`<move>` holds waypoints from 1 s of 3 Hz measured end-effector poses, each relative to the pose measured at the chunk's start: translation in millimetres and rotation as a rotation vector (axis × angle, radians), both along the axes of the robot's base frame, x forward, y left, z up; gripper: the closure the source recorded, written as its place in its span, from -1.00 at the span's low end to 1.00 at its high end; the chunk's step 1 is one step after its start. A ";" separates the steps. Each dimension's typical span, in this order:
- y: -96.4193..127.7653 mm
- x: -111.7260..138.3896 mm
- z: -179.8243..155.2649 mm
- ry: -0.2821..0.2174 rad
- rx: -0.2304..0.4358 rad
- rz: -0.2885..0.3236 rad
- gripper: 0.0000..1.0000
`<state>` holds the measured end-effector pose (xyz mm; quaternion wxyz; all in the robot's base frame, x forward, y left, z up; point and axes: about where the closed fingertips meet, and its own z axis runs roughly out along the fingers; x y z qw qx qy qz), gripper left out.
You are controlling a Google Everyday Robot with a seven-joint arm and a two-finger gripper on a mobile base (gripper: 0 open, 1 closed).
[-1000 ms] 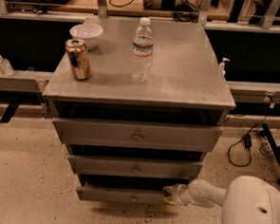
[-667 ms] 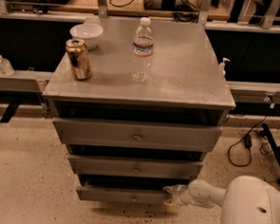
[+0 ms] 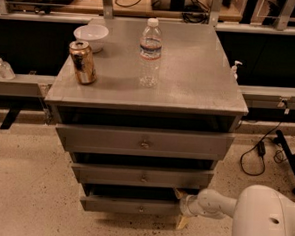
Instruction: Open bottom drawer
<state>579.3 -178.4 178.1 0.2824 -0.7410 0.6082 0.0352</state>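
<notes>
Fingers [image 3: 178, 194] stand parted, 1 tan tip above and 1 below the right end of the bottom drawer [image 3: 127, 205], with the gripper [image 3: 180, 208] low at that corner on a smooth white arm [image 3: 261, 217] reaching in from the lower right. Whether the tips press the front, I cannot tell. This drawer is the lowest of 3 in the grey cabinet, a flat grey strip with a tiny round knob [image 3: 141, 208], standing slightly out with a dark gap above it. Over it sit the middle drawer [image 3: 109, 175] and the wider-looking top drawer [image 3: 101, 138], both matte grey metal. On the table [image 3: 200, 78] stand a clear plastic water bottle [image 3: 150, 52] with a bluish label I cannot read, a brown-gold can [image 3: 83, 62], also unreadable, and a round white bowl [image 3: 91, 35]. Speckled floor [image 3: 23, 182] lies open to the left; a black cable [image 3: 255, 157] loops on the right.
</notes>
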 end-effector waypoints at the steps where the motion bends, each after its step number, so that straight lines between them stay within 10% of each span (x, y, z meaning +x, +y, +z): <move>1: -1.5 -3.2 -2.2 0.030 0.029 -0.008 -1.00; 3: 1.1 -29.0 0.4 0.115 0.111 -0.005 -0.17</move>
